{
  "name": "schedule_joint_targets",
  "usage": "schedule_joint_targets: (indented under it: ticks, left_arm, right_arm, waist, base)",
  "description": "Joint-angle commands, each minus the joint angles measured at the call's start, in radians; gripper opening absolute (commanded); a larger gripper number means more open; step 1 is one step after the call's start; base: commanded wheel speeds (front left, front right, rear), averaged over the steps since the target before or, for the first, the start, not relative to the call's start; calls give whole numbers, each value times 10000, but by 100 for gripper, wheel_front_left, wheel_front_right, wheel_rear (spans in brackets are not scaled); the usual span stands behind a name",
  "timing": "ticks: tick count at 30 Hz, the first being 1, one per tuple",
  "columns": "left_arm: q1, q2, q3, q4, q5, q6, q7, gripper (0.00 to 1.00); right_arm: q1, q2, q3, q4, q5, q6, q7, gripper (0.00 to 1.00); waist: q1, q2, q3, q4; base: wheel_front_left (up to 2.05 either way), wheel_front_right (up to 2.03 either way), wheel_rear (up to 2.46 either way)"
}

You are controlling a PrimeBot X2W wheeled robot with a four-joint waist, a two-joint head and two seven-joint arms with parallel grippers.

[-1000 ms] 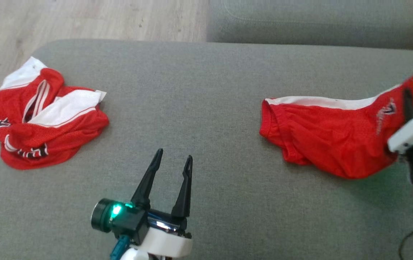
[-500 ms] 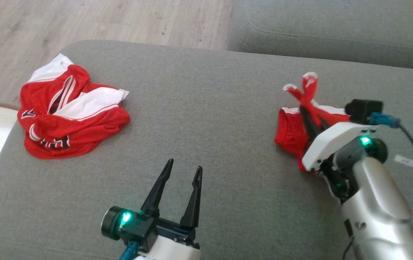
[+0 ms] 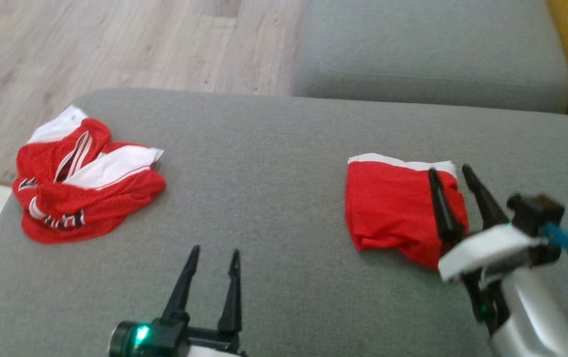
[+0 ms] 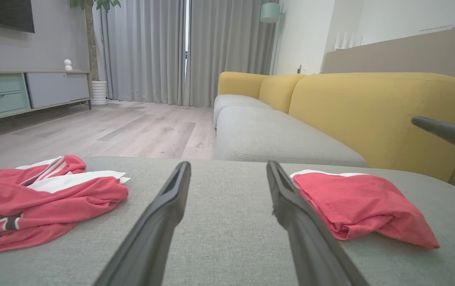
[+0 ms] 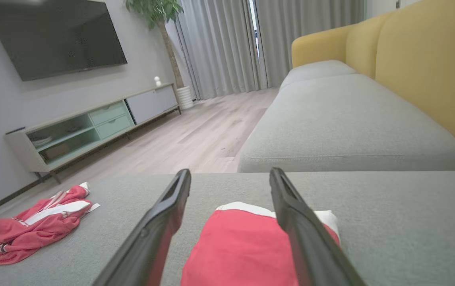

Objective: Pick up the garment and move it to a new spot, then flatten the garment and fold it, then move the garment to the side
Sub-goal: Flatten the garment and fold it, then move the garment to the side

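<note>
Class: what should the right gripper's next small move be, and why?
Probably lower the right gripper and close it on the folded red mesh garment with a white band: its jaws stand open over the cloth, which lies folded on the grey fabric cushion, with only moving it aside apparently left.

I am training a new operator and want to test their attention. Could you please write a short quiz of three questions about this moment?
1. True or false: the right claw is shut on the folded red garment.
2. Where does the crumpled red and white garment lie? A) under the right claw. B) on the grey cushion, at the robot's left. C) between the left claw's fingers.
3. Fill in: the left claw hovers, open, over bare ____.

Key:
1. False. Its jaws stand open over the garment.
2. B.
3. Cushion.
</note>
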Motion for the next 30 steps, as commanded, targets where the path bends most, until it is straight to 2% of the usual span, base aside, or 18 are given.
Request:
schedule_joint_targets:
  ticks: [1, 4, 8, 16, 25, 30]
  left_arm:
    - [-164, -41, 508, -434, 121, 119, -51, 100]
    - [179, -36, 807, -497, 234, 193, -51, 100]
    - [678, -36, 1192, -614, 400, 345, -51, 100]
    - [1632, -39, 1593, -1174, 445, 641, -51, 100]
    - [1761, -40, 1547, -963, 758, 379, -51, 100]
    - [1712, -40, 1562, -927, 693, 378, -51, 100]
  right_arm:
    - [137, -138, 417, -506, 194, -9, -415, 100]
    - [891, -429, 598, -758, 349, -9, -982, 100]
    - [1881, -529, 376, -984, -10, -9, -1356, 100]
    - [3604, 155, -302, -1733, -529, -9, -1420, 100]
    - [3915, 414, -497, -1950, -891, -9, -1422, 100]
    - [3907, 468, -529, -1927, -971, -9, -1423, 100]
  waist:
    - [0, 0, -259, -303]
    - [0, 0, -422, -497]
    - [0, 0, -596, -696]
    - [0, 0, -764, -827]
    - [0, 0, -751, -883]
    - [0, 0, -715, -908]
  base:
    - [0, 0, 0]
    - [0, 0, 0]
    - [0, 0, 0]
    - [0, 0, 0]
    - [0, 0, 0]
    - [0, 0, 0]
